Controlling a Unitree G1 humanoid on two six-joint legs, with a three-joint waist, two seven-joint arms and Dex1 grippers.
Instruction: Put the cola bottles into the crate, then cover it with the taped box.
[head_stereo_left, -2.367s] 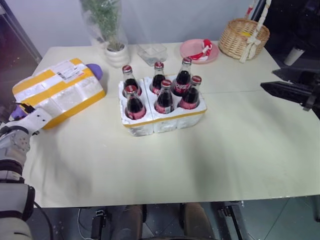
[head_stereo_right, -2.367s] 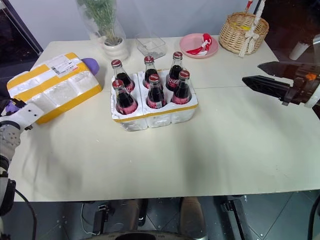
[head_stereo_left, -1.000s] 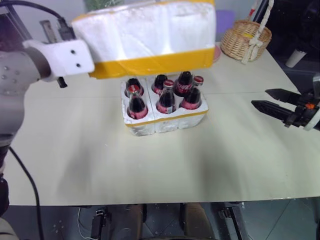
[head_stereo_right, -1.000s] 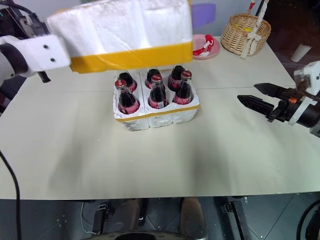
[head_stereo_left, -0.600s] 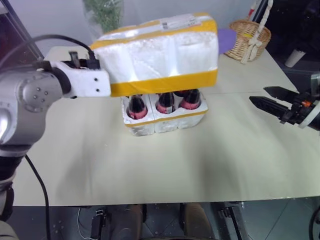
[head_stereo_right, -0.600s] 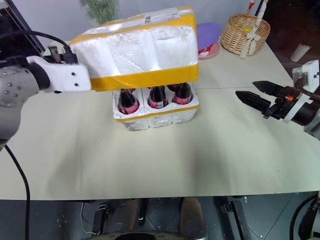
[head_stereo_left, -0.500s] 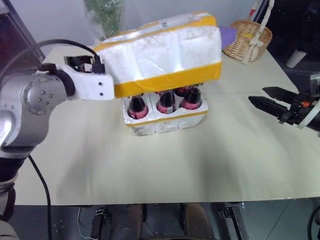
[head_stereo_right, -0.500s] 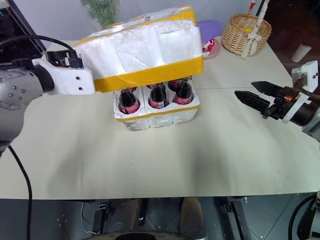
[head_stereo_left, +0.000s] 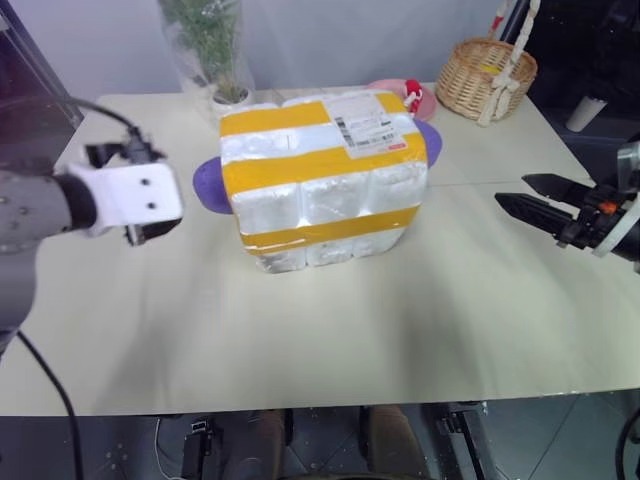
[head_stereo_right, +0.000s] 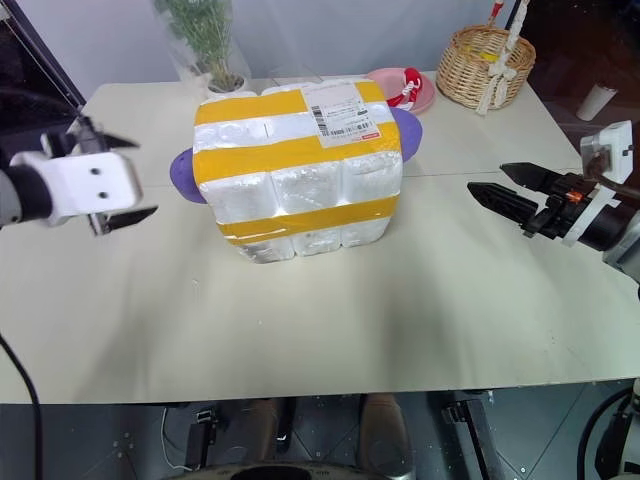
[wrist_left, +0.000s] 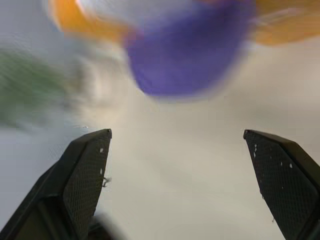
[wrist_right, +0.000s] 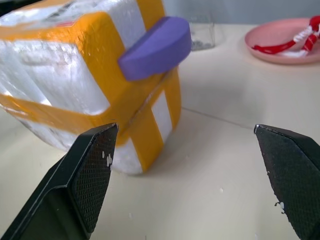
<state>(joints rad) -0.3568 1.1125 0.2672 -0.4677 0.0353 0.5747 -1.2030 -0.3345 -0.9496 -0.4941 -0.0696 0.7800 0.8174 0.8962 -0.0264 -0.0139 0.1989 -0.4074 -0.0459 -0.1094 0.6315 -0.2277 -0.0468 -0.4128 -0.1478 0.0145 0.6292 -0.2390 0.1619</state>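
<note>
The taped box (head_stereo_left: 320, 165), white foam with yellow bands, a shipping label and purple ends, sits squarely on top of the crate (head_stereo_left: 322, 250) at the table's middle. Only the crate's lower white wall shows beneath it. The cola bottles are hidden under the box. My left gripper (head_stereo_left: 170, 190) hangs open a short way left of the box's purple end (wrist_left: 190, 50), touching nothing. My right gripper (head_stereo_right: 487, 178) is open too, held level well to the right of the box and pointing toward it (wrist_right: 65, 75), with nothing between its fingers.
A potted plant (head_stereo_left: 215, 60) stands behind the box. At the back right are a pink plate (head_stereo_left: 395, 90) and a wicker basket (head_stereo_left: 490, 75). A clear container (wrist_right: 200, 35) sits near the plate. Bare table (head_stereo_left: 300, 330) stretches in front.
The left gripper lowered the taped box onto the crate, let it go and drew back to the left. The bottles are now covered. The right arm moved a little in over the table and toward the front.
</note>
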